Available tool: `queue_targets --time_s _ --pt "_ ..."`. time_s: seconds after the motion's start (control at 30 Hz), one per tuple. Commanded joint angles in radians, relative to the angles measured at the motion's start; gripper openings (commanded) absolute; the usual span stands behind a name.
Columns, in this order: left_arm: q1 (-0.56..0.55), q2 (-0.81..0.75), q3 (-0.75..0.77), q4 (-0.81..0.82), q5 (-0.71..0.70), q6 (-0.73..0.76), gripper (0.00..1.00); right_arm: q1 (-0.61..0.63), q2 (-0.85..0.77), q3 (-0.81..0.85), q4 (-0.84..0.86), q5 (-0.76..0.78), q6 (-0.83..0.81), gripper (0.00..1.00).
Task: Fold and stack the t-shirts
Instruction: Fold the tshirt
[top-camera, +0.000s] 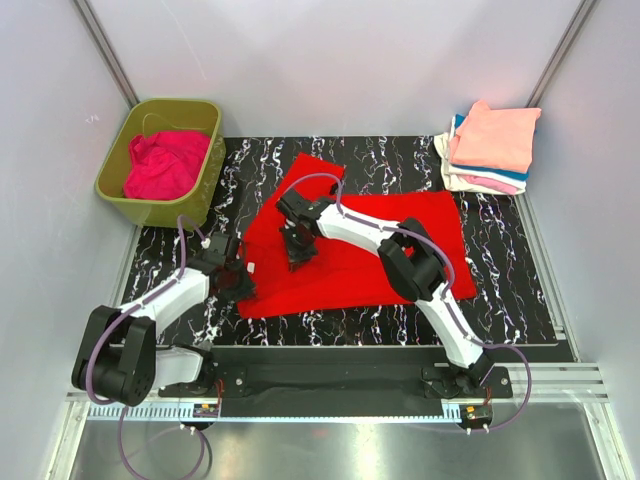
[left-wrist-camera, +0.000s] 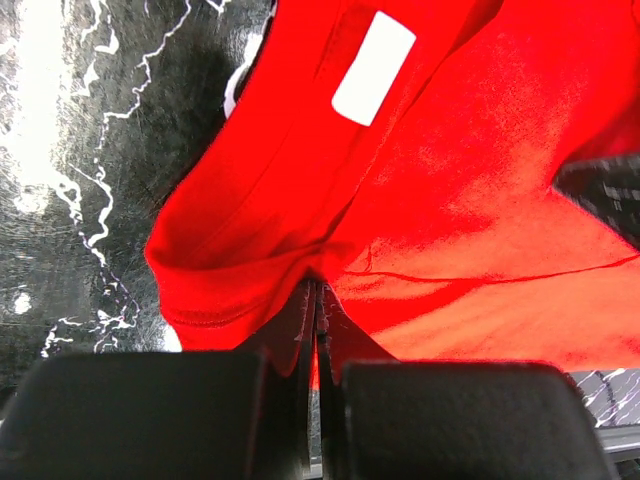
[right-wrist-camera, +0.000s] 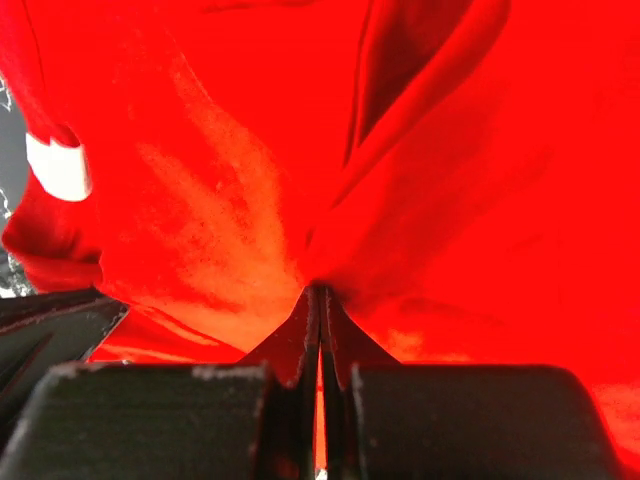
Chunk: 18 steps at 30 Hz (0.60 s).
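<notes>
The left gripper (top-camera: 238, 276) is nearest, low over the desk (top-camera: 510, 295) at the near left edge of the red t-shirt (top-camera: 380, 262). Its jaws are pressed together on a bunched fold of the shirt's edge. In the left wrist view a sliver of red cloth is caught between the black fingers (left-wrist-camera: 290, 335), and a white label (left-wrist-camera: 373, 68) lies on the fabric just beyond them.

A little farther in, the right gripper (top-camera: 298, 256) reaches across from the right arm onto the left half of the same shirt. Its jaws are also shut, pinching a peak of red cloth that puckers up where they meet in the right wrist view.

The red t-shirt lies spread over the middle of the black, white-veined desk, with one corner pointing toward the far side.

At the far left an olive-green tub (top-camera: 112, 185) stands partly off the desk, with a crumpled magenta t-shirt (top-camera: 165, 165) inside. At the far right corner sits a stack of folded t-shirts (top-camera: 492, 148), peach on top, with white, blue and pink edges showing below.
</notes>
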Motion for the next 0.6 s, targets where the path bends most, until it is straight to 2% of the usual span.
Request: queue_targets --time_s 0.0,0.4,0.57 --pt "-0.002 -0.016 -0.025 0.023 -0.037 -0.004 0.00 -0.014 0.024 0.077 -0.034 0.101 -0.059 0.00" --pt "-0.001 -0.031 -0.067 0.006 -0.074 -0.001 0.00 -0.149 0.053 0.158 -0.089 0.162 -0.121 0.00" --pt "-0.001 -0.033 -0.071 0.000 -0.073 0.001 0.00 -0.263 0.053 0.247 -0.143 0.190 -0.123 0.00"
